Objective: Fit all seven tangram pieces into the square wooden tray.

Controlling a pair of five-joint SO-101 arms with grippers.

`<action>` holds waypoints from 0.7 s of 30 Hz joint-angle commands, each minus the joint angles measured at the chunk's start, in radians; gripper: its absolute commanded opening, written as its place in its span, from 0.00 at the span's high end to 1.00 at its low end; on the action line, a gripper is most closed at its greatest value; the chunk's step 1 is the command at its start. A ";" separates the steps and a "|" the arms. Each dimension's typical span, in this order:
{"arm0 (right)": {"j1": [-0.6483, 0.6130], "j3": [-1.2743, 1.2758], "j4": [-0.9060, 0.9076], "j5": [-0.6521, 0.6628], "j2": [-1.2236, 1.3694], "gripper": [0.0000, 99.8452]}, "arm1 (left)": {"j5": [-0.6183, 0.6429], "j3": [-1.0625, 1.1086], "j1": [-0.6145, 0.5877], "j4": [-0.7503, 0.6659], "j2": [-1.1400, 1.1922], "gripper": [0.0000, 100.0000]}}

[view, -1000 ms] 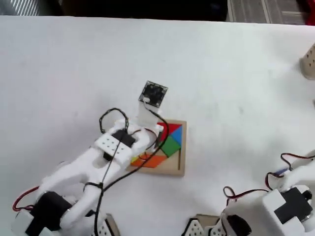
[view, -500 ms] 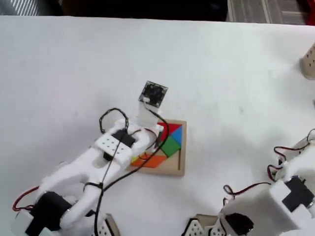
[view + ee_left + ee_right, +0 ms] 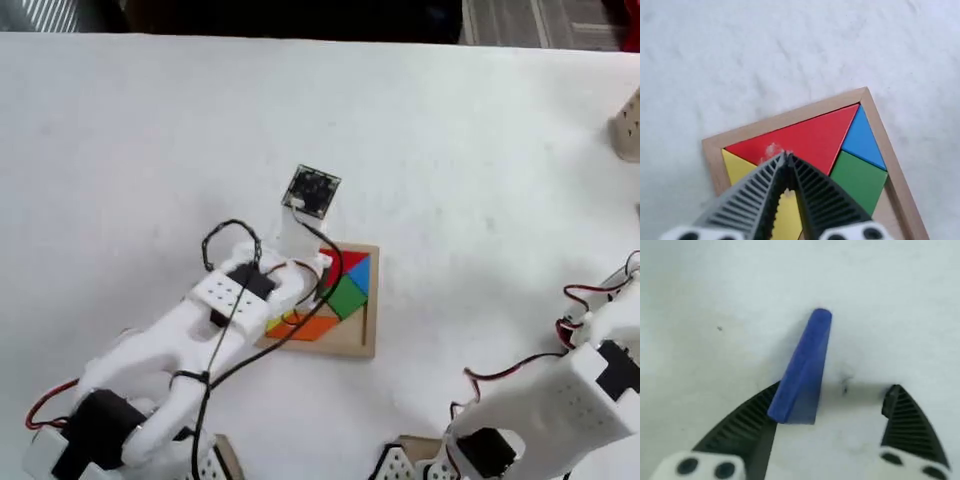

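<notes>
Left gripper (image 3: 786, 159) is resting clenched, tips on the red triangle (image 3: 810, 135) in the tray (image 3: 790, 116); right gripper (image 3: 835, 388) is gaping released, blue piece (image 3: 805, 365) standing on edge just beside one finger.

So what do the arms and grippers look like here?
Both arms are white plastic with black motor blocks and red and black cables. The left arm carries a dotted plate and a square black camera board; the right arm has a dotted plate too. The left gripper and right gripper have dark grey ridged fingers on white bases.
</notes>
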 commanded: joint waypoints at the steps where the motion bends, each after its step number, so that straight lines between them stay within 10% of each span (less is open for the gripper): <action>1: -0.012 -0.092 0.035 -0.005 0.001 0.78 | -0.012 -0.003 -0.007 0.003 -0.045 0.97; 9: -0.012 -0.152 0.076 0.098 0.001 0.98 | -0.012 -0.003 -0.008 0.003 -0.045 0.97; 21: -0.024 -0.250 0.277 0.221 -0.001 0.98 | -0.009 -0.011 -0.059 -0.005 -0.050 0.97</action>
